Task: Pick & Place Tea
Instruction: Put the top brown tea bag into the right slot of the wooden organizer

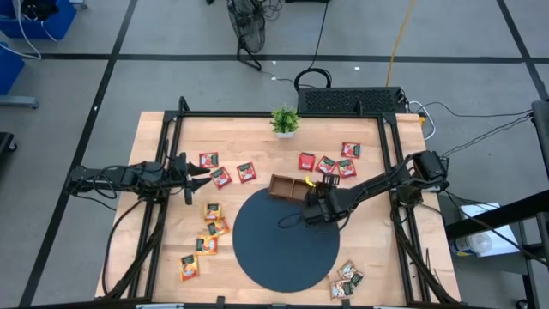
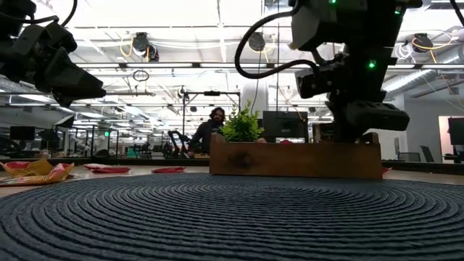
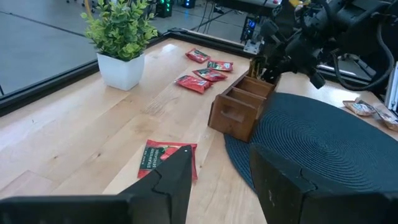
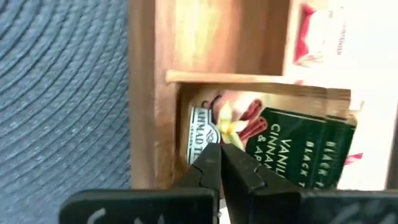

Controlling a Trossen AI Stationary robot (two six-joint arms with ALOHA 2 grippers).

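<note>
Tea sachets lie flat on the wooden table: red ones [image 1: 221,177] near my left gripper and behind the tray [image 1: 326,164], yellow-orange ones [image 1: 212,227] at the left, pale ones [image 1: 347,279] at the near right. Two overlapping sachets sit tilted in the end compartment of the brown tray [image 1: 283,185], one edge leaning on the tray's wall [image 4: 339,102]. My right gripper [image 4: 221,151] is shut right above those sachets. At the table's left my left gripper [image 3: 221,168] waits open, above a red sachet [image 3: 166,158]. My right gripper comes from above at a slant, its shut fingertips [image 4: 208,163] over the upper sachet's white-labelled end [image 4: 200,134] inside the compartment. I cannot tell whether they touch that sachet. The sachets stay in the tray, tilted.
The tray stands at the far edge of the dark round mat [image 1: 287,245]. A small potted plant [image 1: 285,121] stands at the table's far edge. A black frame [image 1: 171,129] runs round the table. A person [image 2: 210,130] sits in the room beyond.
</note>
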